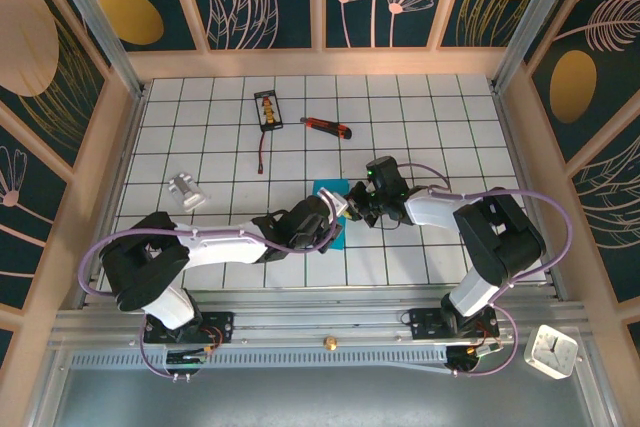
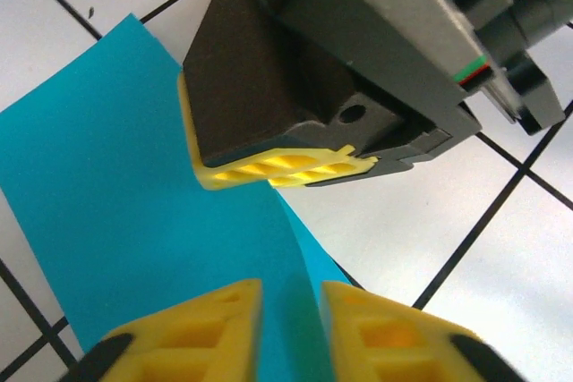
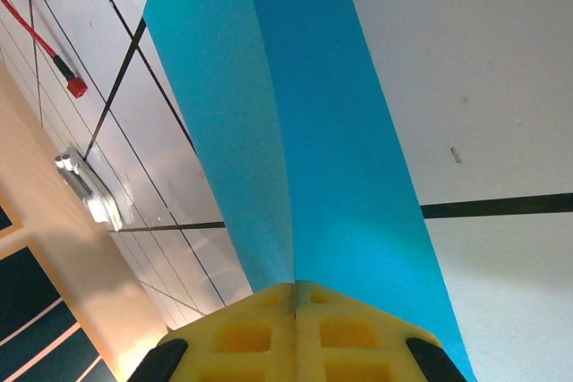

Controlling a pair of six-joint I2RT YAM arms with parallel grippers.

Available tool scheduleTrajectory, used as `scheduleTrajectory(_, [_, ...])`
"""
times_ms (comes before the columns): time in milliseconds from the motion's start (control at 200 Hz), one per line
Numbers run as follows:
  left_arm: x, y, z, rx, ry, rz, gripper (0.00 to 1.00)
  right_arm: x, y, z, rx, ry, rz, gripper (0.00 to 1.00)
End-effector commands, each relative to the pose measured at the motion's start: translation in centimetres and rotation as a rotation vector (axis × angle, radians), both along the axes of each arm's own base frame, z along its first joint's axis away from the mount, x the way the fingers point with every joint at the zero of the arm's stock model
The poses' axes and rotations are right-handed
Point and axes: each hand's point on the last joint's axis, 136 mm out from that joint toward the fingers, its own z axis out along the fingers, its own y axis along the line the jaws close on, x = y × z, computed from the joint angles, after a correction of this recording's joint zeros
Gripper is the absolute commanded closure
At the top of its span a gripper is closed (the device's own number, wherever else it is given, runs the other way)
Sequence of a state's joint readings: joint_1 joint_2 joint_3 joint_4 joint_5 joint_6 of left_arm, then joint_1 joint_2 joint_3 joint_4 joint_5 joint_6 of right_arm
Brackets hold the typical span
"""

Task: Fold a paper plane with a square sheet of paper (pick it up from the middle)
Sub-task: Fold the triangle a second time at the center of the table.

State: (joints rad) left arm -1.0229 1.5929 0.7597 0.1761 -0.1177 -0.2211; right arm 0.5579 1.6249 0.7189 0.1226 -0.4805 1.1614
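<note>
The cyan-blue square sheet of paper [image 1: 328, 188] lies mid-table, mostly under the two grippers. My right gripper [image 1: 358, 209] is shut on it. In the right wrist view its yellow fingertips [image 3: 295, 297] pinch a raised centre ridge of the sheet [image 3: 295, 114], which runs away from them in two sloping halves. In the left wrist view the sheet [image 2: 107, 212] spreads flat to the left, and the right gripper's shut fingers [image 2: 277, 167] clamp its ridge. My left gripper [image 2: 291, 328] is open, its two yellow fingers on either side of the paper's ridge with a gap between them.
A red-and-black utility knife [image 1: 327, 127], a black card with an orange figure [image 1: 267, 110] and a red cable [image 1: 262, 152] lie at the back. A small metal piece [image 1: 185, 190] sits at the left. A white clock [image 1: 551, 350] stands off the table at the front right.
</note>
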Motion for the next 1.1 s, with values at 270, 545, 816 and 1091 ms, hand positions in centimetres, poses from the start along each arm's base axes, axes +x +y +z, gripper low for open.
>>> scheduleTrajectory(270, [-1.6,-2.0,-0.3,-0.086,0.115,-0.056,1.00,1.0,-2.0,0.0,-0.046,-0.026,-0.021,0.81])
scheduleTrajectory(545, [-3.9,-4.7,-0.1,-0.227,0.292,-0.131,1.00,2.2,-6.8,3.4,-0.172,-0.206,-0.032,0.68])
scheduleTrajectory(816, [-3.5,-4.3,0.3,-0.322,0.360,-0.098,1.00,3.8,-3.6,3.7,-0.095,-0.317,0.127,0.77])
scheduleTrajectory(1091, [-3.0,-3.5,-0.2,-0.341,0.393,-0.082,1.00,4.5,-3.4,-0.4,-0.150,-0.287,0.177,0.86])
